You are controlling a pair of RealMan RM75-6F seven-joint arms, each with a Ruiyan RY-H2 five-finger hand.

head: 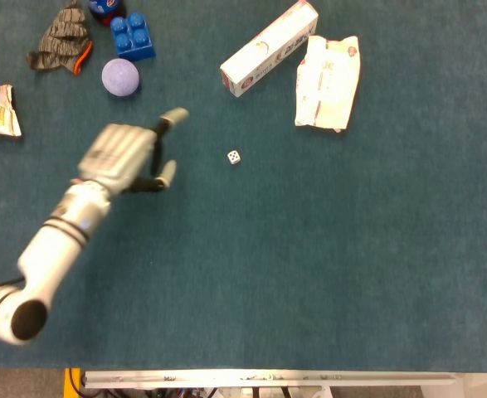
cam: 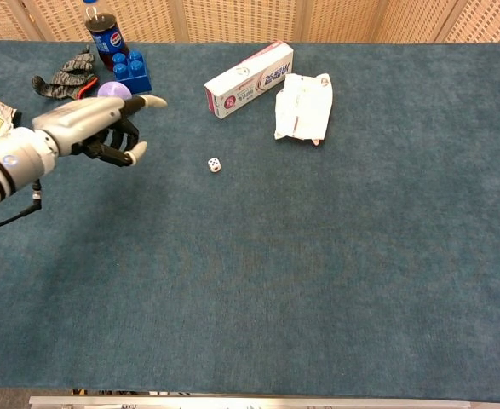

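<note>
Die small, rigid, light, likely slippery; best pinched across opposite faces. Left hand empty, fingers spread.

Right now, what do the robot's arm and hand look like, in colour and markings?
Only the left arm shows: a smooth white tube with black rings near the wrist and a thin black cable beneath it. The left hand has a pale grey ribbed back, dark black inner parts and light beige fingertips.

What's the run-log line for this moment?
left hand: open, holds nothing | die: on table, apart from hand | right hand: not in view
</note>
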